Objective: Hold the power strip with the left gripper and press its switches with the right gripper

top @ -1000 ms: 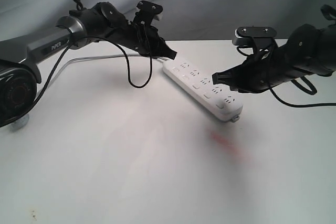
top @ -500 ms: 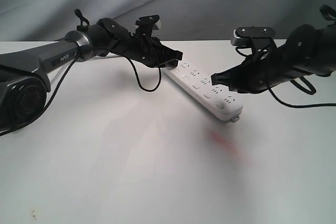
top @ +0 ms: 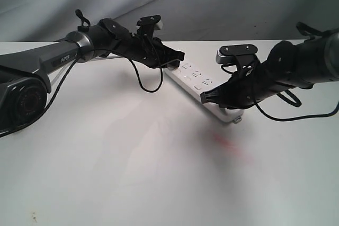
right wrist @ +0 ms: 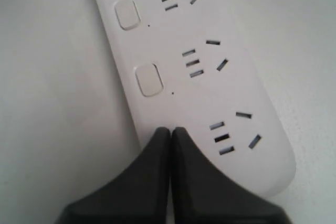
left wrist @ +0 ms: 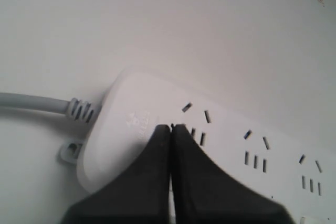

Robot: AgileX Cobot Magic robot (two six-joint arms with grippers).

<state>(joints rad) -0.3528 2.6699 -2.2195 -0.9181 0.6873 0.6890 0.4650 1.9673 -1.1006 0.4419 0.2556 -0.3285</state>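
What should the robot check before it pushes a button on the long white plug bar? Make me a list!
1. Left end effector shut, its tips on the cord end of the power strip: ok.
2. How firmly it pins the strip down: cannot tell.
3. Right end effector shut, so it can poke: ok.
4. Right tips exactly on a switch: cannot tell. They cover the spot beside the last sockets, where a switch could be.
5. Two switches further along uncovered and easy to see: ok.
6. Strip lying flat on the table: ok.
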